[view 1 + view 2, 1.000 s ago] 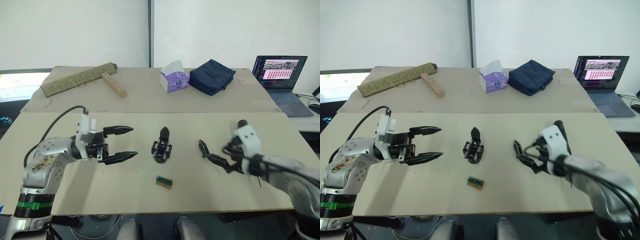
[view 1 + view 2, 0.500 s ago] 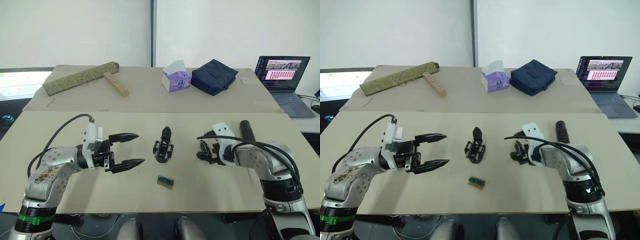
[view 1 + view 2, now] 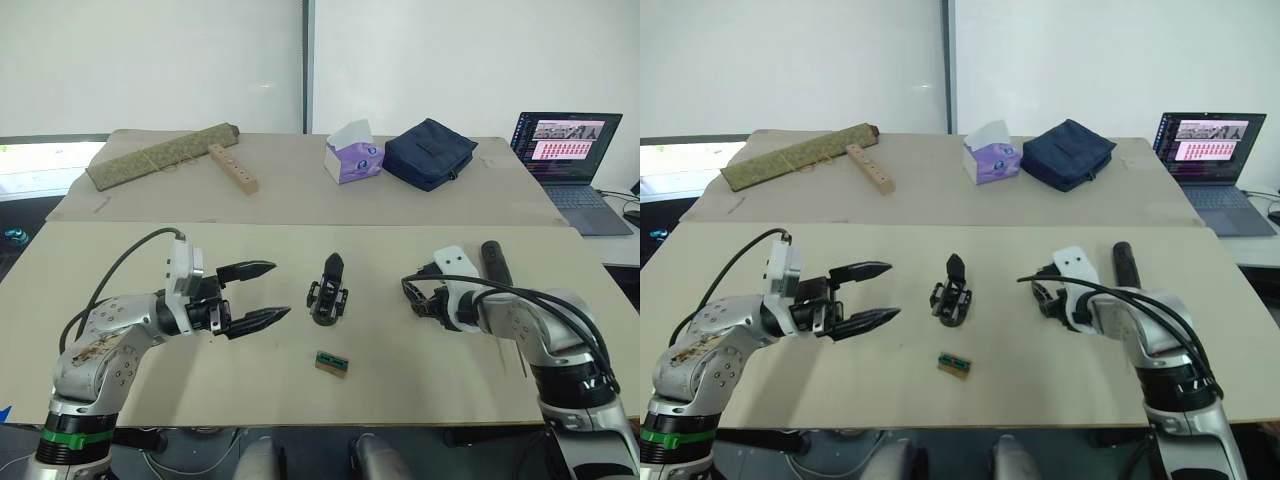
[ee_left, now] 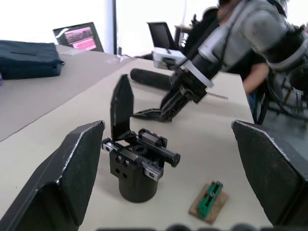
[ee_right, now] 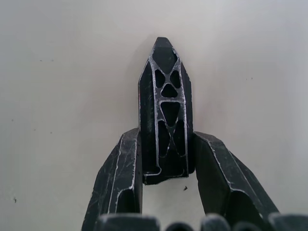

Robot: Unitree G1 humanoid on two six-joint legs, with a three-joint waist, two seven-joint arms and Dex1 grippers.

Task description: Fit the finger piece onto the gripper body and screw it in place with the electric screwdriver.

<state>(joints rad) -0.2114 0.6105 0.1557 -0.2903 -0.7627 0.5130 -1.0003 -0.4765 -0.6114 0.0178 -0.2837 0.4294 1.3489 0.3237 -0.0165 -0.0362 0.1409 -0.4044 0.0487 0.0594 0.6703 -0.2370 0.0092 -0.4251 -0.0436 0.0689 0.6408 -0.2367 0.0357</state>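
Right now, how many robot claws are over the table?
2. The left gripper hovers open beside the gripper body. The right gripper is down at the tabletop, shut on the finger piece. None seem hidden.

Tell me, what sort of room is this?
Probably a lab or office workroom: plain tables against a white wall, an open laptop, a tissue box, and small parts like the gripper body.
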